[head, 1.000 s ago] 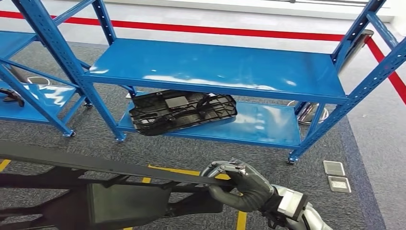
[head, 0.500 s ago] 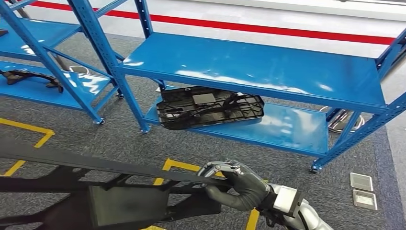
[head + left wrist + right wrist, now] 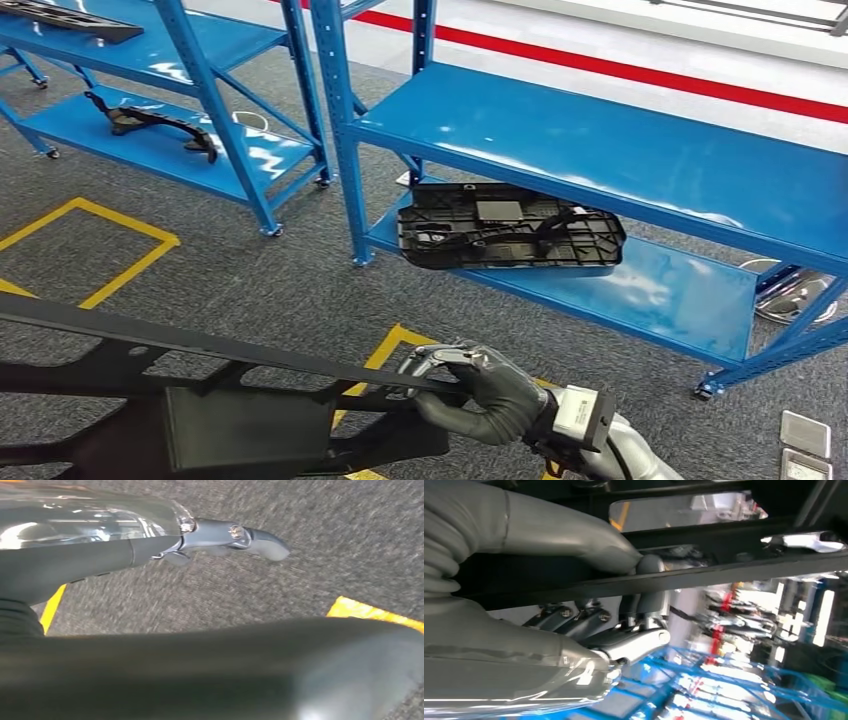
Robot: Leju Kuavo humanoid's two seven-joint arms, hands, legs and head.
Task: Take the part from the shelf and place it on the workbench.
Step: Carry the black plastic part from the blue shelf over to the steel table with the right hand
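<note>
I carry a large black frame-like part [image 3: 200, 400] low at the front of the head view; it runs off the picture's left edge. My right hand [image 3: 480, 395] grips its right end, fingers wrapped over the top bar. In the right wrist view the thumb [image 3: 574, 540] presses on the part's black bar [image 3: 734, 570], with the fingers [image 3: 589, 617] curled on its other side. The left wrist view has my left hand [image 3: 125, 540] over grey carpet with one finger [image 3: 250, 535] stretched out. A blurred dark shape [image 3: 210, 670] lies close to the lens. That hand holds nothing.
A blue shelf rack [image 3: 600, 150] stands ahead on the right, with another black grid part [image 3: 510, 228] on its lower shelf. A second blue rack [image 3: 150, 150] at the far left carries a curved black part [image 3: 150, 122]. Yellow tape [image 3: 90, 250] marks the carpet. Metal floor plates [image 3: 805, 435] lie at the right.
The whole scene has slid to the right in the head view, so the camera has turned left. My right hand keeps the same grip on the black part.
</note>
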